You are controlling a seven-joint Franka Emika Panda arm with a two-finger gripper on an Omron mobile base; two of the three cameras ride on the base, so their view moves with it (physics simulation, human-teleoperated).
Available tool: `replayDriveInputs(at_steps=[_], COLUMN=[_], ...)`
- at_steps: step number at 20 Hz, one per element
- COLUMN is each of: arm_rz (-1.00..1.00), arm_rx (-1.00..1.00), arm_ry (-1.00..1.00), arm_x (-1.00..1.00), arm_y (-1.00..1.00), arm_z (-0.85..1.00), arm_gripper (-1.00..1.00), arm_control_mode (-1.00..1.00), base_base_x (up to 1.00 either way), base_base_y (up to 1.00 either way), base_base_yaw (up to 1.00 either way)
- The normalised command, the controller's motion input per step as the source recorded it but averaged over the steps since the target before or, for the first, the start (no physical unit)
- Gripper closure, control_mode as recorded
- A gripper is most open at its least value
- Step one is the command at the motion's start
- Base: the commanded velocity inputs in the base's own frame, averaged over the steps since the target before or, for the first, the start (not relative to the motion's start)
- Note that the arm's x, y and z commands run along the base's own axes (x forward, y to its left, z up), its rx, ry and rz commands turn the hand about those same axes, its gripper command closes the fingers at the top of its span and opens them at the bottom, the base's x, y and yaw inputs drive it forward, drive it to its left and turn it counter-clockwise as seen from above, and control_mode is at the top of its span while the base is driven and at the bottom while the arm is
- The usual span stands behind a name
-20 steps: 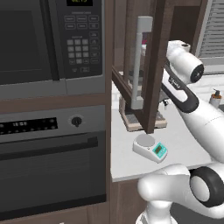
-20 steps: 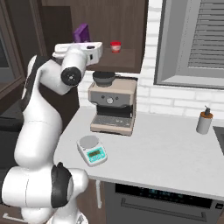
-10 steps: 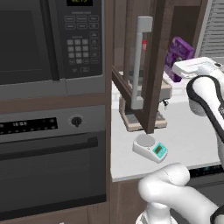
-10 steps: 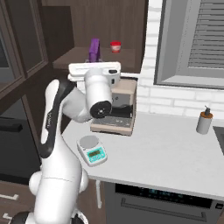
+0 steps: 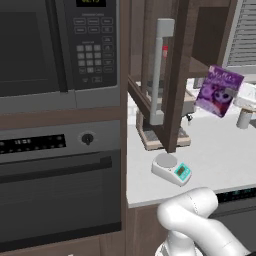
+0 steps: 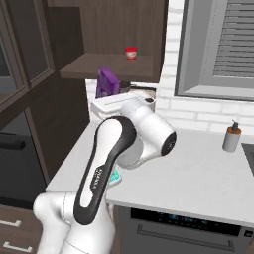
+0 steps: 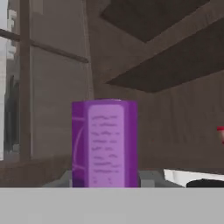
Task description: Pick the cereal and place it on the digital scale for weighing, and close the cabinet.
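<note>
Left base view shows the cereal (image 5: 219, 92) in the air, tilted, its printed front facing the camera, above the white tabletop (image 5: 210, 150) and to the right of the open cabinet (image 5: 180, 75) door. The door stands edge-on here, with its light-grey bar handle (image 5: 159, 70) facing left. The digital scale (image 5: 172, 168) sits on the tabletop just in front of the door's lower end, plate bare, well apart from the box. A soap bottle (image 5: 244, 118) stands behind the box at the right edge.

Right base view shows what the left one hides: the arm's white hand in front of the cereal (image 6: 107, 83), level with the underside of the cabinet shelf (image 6: 99, 67), on which a red-capped jar (image 6: 131, 52) stands. The arm covers most of the scale; a teal corner (image 6: 115, 175) shows beneath the elbow.

Hand view shows the narrow side of the cereal (image 7: 105, 143) upright and centred at the claw (image 7: 105, 183); the claw is closed narrow on the box.

Compared with half a second ago, the cereal has left the cabinet opening and now hangs lower and further right over the tabletop. The scale and the door are unchanged.
</note>
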Motion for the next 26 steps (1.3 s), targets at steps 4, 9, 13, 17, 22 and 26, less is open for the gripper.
replayDriveInputs(at_steps=[4,9,13,17,22,26], arm_rz=[0.59,0.43,0.23,0.11,0.02,0.0], arm_rx=[0.0,-0.01,0.0,0.0,0.0,0.0], arm_ry=[0.0,0.0,0.0,0.0,0.0,0.0], arm_x=[-0.01,0.16,0.23,0.27,0.42,0.34], arm_y=[-0.09,0.0,0.03,0.24,0.5,0.5], arm_z=[-0.61,-0.6,-0.63,-0.68,-0.6,-0.41], arm_gripper=[1.0,1.0,1.0,1.0,1.0,1.0], arm_control_mode=[-1.0,-1.0,-1.0,-1.0,-1.0,-1.0], base_base_x=[0.0,0.0,0.0,0.0,0.0,0.0], base_base_y=[0.0,0.0,0.0,0.0,0.0,0.0], base_base_yaw=[0.0,0.0,0.0,0.0,0.0,0.0])
